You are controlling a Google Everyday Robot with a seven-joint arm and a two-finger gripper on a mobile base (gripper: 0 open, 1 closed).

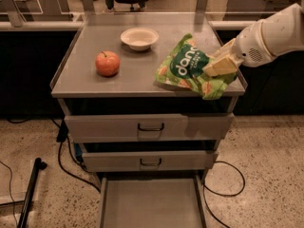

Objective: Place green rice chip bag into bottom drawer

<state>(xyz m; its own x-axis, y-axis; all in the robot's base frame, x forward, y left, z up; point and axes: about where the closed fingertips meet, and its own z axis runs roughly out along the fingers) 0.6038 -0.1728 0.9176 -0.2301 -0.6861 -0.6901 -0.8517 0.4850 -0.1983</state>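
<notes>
Cabinet surface (95, 87): has the task's thing held above its front corner on the arm's side.

Bottom drawer (149, 205): pulled open, floor bare. It lies directly below the front edge and toward the cabinet's centre line.

Green rice chip bag (183, 68): tilted, lower corner overhanging the front lip, long axis roughly along that edge.

Tool (219, 66): clamped on the bag's outer end, reaching in from the side.

Assessment: the drawer sits forward of, below and inward from the tool. The carry must clear the lip before descending.
</notes>
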